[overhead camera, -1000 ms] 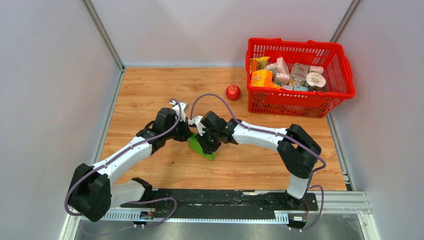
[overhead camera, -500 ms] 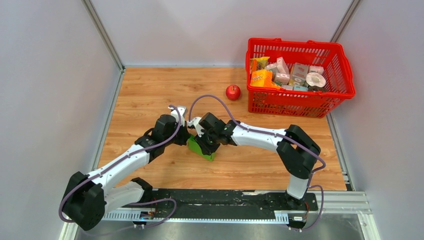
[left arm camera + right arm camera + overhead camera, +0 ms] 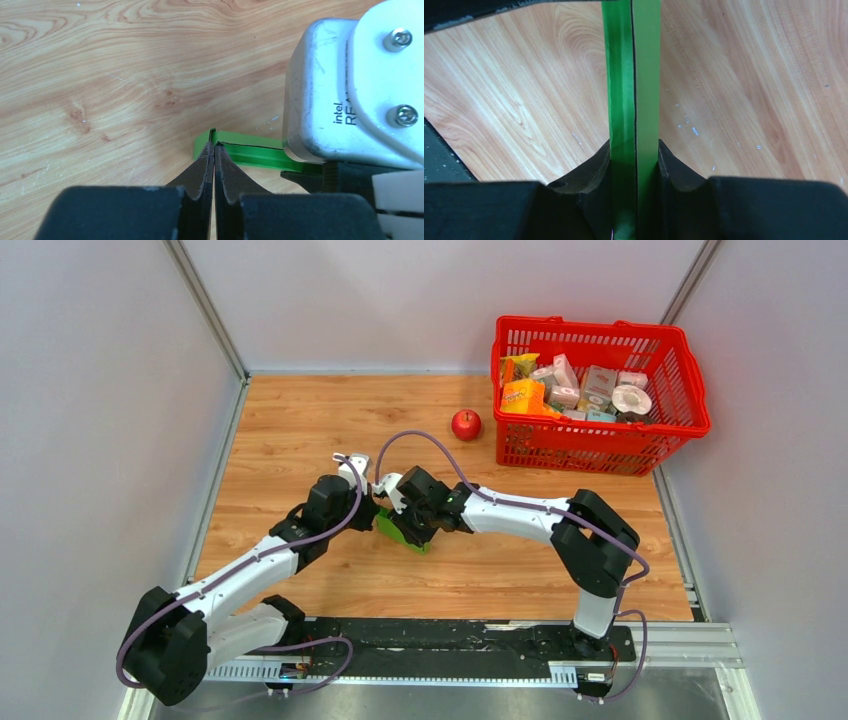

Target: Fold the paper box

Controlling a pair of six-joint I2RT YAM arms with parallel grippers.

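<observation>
Pinching the thin green paper box (each clamped tight), left tool and right tool meet over woodgrain tabletop, apple well apart.

White arm links, black joints, purple cables, black claw fingers, silver screws

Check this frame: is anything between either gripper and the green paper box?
Nothing visible. The right gripper is shut on the paper box, clamping its folded panels, and the left gripper pinches its corner edge at the fingertips. The apple and the red basket sit well away, farther back.
</observation>
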